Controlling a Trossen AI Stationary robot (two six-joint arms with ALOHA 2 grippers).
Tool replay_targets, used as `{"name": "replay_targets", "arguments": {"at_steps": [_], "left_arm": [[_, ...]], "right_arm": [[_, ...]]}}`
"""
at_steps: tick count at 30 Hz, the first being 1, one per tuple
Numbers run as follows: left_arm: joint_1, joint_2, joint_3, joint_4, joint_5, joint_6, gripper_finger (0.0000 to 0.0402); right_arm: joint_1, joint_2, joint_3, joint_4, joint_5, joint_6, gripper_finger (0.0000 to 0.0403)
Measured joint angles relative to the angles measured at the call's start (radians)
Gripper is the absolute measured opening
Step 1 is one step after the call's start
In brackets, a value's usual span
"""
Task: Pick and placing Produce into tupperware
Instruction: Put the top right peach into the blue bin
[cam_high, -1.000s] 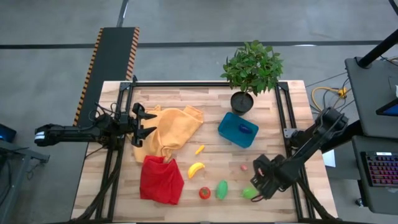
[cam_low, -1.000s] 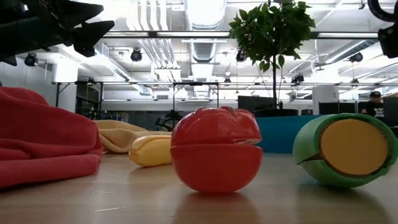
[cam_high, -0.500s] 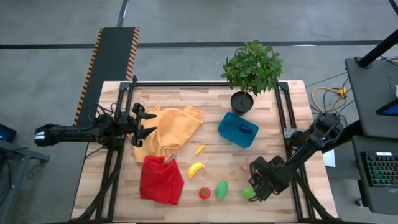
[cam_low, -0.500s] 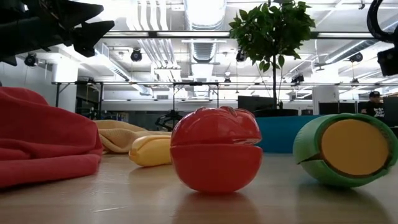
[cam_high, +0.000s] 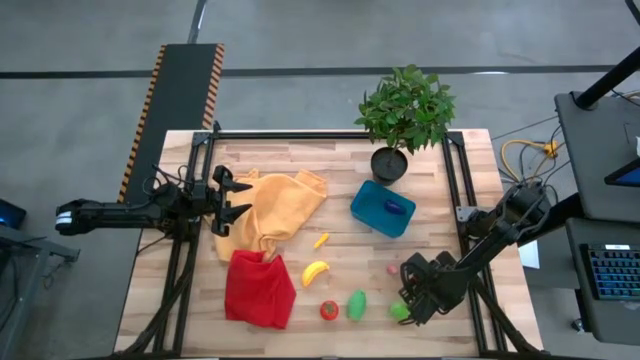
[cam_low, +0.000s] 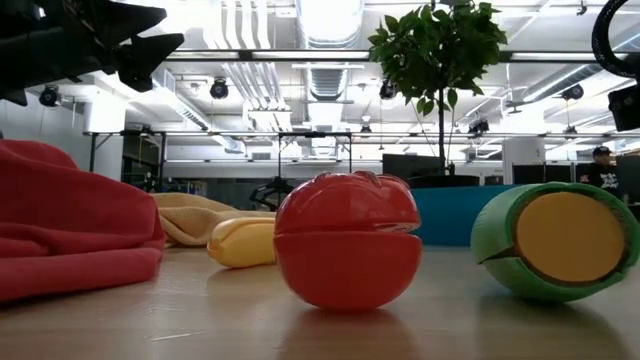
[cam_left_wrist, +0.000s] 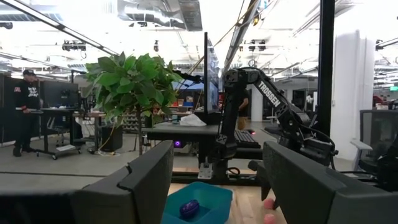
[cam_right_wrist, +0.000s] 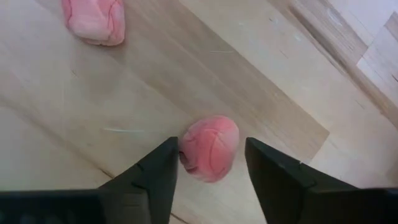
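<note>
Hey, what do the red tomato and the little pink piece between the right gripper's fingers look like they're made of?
The red tomato looks like hard, glossy moulded plastic: it shines and has a seam splitting it into two halves. The small pink piece, lying on the wooden table between the open fingers of the right gripper, looks matte and grooved, perhaps soft plastic or rubber; I can't tell which.

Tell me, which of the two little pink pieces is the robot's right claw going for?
The pink piece lying between the right gripper's open fingers; the other pink piece lies farther off on the table.
</note>
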Motion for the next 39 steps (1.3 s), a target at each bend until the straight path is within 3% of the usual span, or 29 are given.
{"name": "replay_targets", "arguments": {"at_steps": [11, 19, 25, 33, 39], "left_arm": [[0.000, 0.000, 0.000, 0.000, 0.000, 0.000, 0.0235], [0.000, 0.000, 0.000, 0.000, 0.000, 0.000, 0.0235], [0.000, 0.000, 0.000, 0.000, 0.000, 0.000, 0.0235], [0.000, 0.000, 0.000, 0.000, 0.000, 0.000, 0.0235], [0.000, 0.000, 0.002, 0.000, 0.000, 0.000, 0.0235]], "right_arm": [[0.000, -0.002, -0.001, -0.007, -0.003, -0.064, 0.0082], [-0.038, -0.074, -0.002, -0.030, 0.019, -0.086, 0.0073], [-0.090, -0.202, 0.006, -0.028, 0.175, -0.154, 0.0073], [-0.149, -0.443, 0.017, -0.013, 0.494, -0.327, 0.0071], [-0.189, -0.592, 0.017, -0.009, 0.549, -0.500, 0.0071]]}}
